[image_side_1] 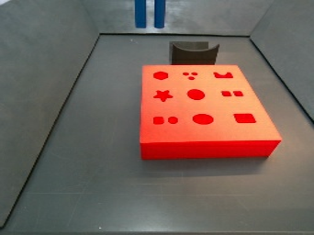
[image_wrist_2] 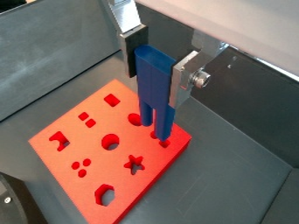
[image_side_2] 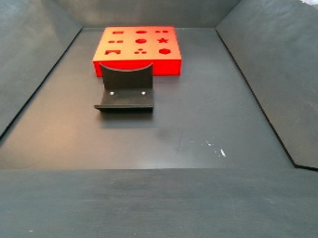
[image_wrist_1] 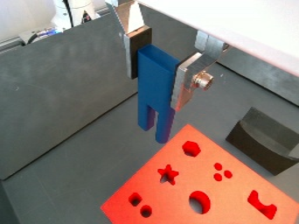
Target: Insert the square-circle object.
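**A:** Where is the pincer (image_wrist_1: 159,77), and what is it doing?

**B:** It hangs high above the table (image_side_1: 86,165), clear of everything on it. In both wrist views its two flat silver fingers (image_wrist_1: 188,80) are clamped on the square-circle object (image_wrist_1: 155,88), a blue peg piece with two long parallel prongs pointing down. The fingers grip the upper, joined part of the piece, one on each side.

**A:** Do the side views show it?

**B:** Only partly. In a side view the two blue prongs (image_side_1: 150,11) hang into the top edge of the picture, high above one edge of the red block, nearer the camera than the dark grey curved block (image_side_1: 190,50). The pincer itself is out of that frame.

**A:** And the red block?

**B:** The red block (image_side_1: 201,108) lies flat on the table, its top cut with shaped holes: a star, circles, squares and others. In a wrist view the prong tips (image_wrist_2: 156,127) hang above the block (image_wrist_2: 112,149) near one edge, not touching it as far as I can tell.

**A:** How do the two blocks sit?

**B:** The curved block (image_side_2: 125,89) stands just beside one short side of the red block (image_side_2: 138,51), apart by a narrow gap. Grey walls (image_side_1: 55,64) surround the table.
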Robot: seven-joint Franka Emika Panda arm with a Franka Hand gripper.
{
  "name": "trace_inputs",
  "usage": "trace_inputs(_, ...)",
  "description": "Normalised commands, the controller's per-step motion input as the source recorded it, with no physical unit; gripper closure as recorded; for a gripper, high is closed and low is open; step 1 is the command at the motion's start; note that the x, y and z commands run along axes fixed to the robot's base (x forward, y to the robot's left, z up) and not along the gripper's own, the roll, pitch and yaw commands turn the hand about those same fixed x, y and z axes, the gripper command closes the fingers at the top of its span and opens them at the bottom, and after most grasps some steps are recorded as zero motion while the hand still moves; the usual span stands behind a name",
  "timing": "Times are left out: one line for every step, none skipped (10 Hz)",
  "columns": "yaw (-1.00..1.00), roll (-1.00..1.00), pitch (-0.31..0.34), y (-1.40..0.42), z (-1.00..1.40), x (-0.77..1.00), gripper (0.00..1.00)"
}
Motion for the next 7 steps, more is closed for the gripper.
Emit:
trace_inputs(0.00,0.00,0.000,-0.11,-0.15,0.41,1.00)
trace_inputs(0.00,0.00,-0.059,-0.25,-0.29,0.61,1.00)
trace_inputs(0.00,0.01,-0.107,-0.34,-0.39,0.75,1.00)
trace_inputs(0.00,0.05,-0.061,-0.41,-0.46,0.91,1.00)
trace_inputs(0.05,0.10,0.000,-0.37,-0.46,0.94,1.00)
trace_inputs(0.15,0.15,0.010,-0.35,-0.48,0.85,1.00)
trace_inputs(0.23,0.13,0.053,-0.30,-0.57,0.80,1.00)
